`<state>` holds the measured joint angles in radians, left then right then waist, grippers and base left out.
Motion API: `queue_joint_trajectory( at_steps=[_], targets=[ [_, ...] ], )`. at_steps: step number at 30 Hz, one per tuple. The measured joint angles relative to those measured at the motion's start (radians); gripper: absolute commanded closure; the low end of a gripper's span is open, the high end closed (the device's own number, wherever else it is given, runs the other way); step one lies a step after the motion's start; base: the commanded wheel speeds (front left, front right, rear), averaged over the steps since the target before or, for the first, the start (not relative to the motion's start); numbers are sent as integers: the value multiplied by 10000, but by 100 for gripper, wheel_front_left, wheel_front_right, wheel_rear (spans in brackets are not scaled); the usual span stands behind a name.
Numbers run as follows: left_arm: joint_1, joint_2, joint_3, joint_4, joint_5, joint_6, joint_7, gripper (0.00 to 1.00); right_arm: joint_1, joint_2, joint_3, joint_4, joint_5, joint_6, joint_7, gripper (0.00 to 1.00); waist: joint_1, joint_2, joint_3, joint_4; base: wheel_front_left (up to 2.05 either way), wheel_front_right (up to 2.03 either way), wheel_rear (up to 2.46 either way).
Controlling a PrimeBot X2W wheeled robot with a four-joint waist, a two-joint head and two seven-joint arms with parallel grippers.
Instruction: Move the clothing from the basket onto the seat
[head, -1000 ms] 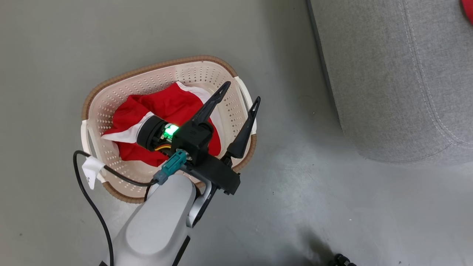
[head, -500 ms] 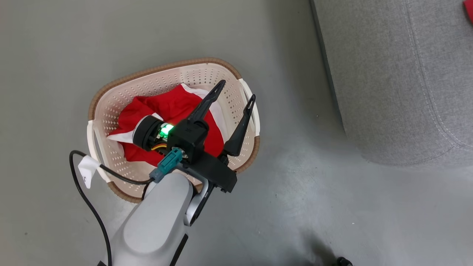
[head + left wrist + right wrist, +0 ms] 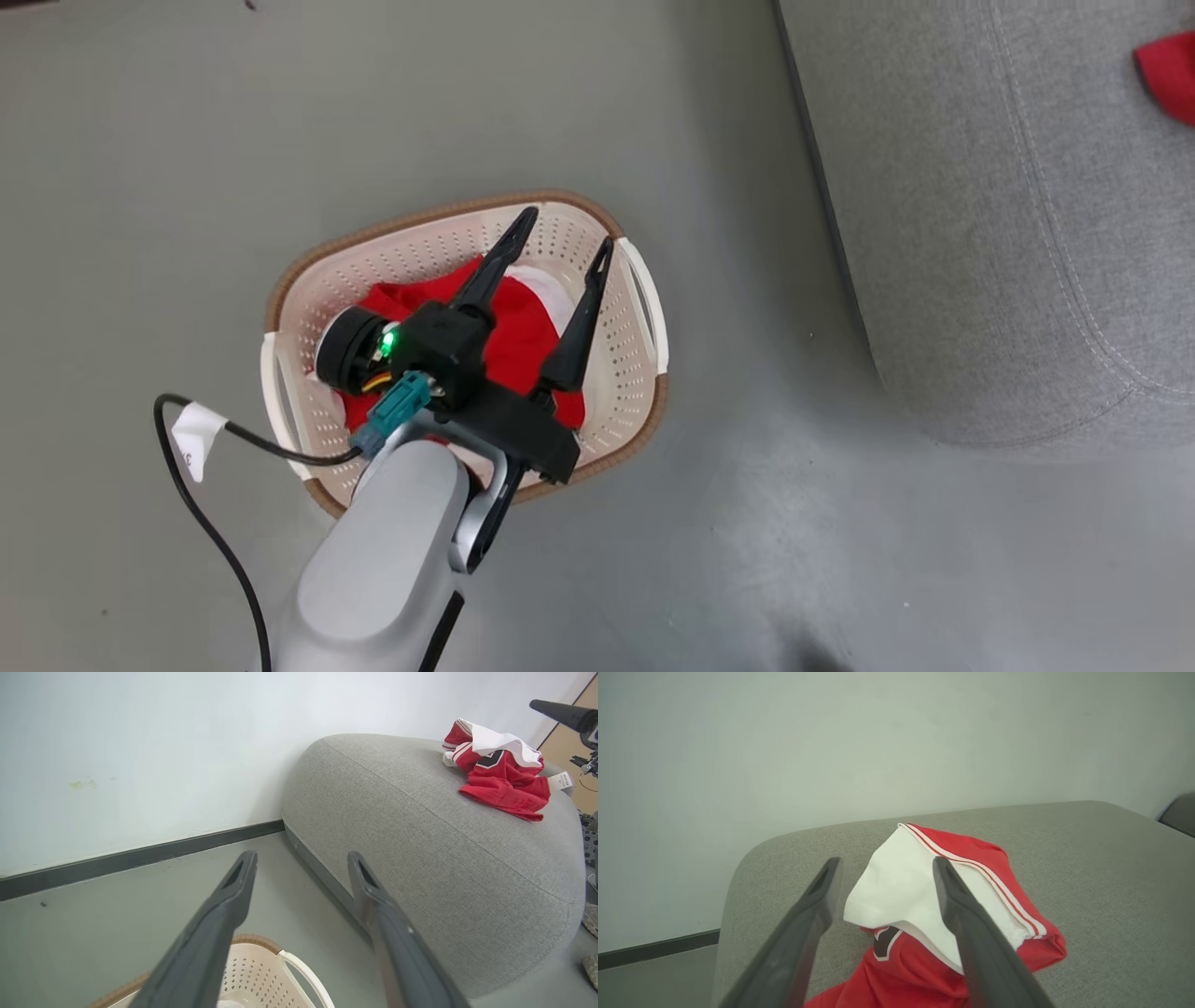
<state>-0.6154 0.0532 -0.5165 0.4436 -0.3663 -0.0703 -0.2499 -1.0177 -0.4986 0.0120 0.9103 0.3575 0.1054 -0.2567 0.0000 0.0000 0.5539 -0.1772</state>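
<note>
The seat [image 3: 980, 233] lies off to the right of the left tool [image 3: 567, 230], well apart from its fingers, and in the right wrist view it stretches out directly ahead of the right tool [image 3: 887, 862]. The basket [image 3: 420, 266] stands on the floor [image 3: 187, 140] right under the left tool, with its far rim just below the fingertips in the left wrist view.

One part of the job looks done. The garment on the seat [image 3: 924, 891], red with a white panel and thin stripes, lies crumpled on the cushion just beyond the right tool's fingers. From the left tool it sits far off to the upper right, near the seat's far end.

The other part is not yet done. The garment in the basket [image 3: 518, 336] is bunched on the basket floor beneath the left tool, partly hidden by the wrist, with a white edge showing near the left finger.

The left tool hangs over the basket with its jaws spread and nothing between them. Its fingers point out past the rim rather than down, and whether they are clear of the cloth I cannot tell. The right tool's jaws are also apart and hold nothing.

My judgement is that the task is roughly halfway done — what is left is to lower the left tool, pinch the garment and carry it over to the seat.
</note>
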Motion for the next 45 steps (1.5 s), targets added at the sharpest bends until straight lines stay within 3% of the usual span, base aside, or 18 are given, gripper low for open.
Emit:
queue_joint_trajectory(
  at_steps=[24,45],
  targets=[
    [1785,-82,1797,359,-550,629,0,0,3764,1942,685,-2456,311,182,0,0,-1,-1,-2477,1108,0,0,0],
    [3922,443,3239,44,-410,1145,2,0,6712,2650,2033,-4531,748,182,0,0,-2,-2,-4606,2039,0,0,0]
  ],
)
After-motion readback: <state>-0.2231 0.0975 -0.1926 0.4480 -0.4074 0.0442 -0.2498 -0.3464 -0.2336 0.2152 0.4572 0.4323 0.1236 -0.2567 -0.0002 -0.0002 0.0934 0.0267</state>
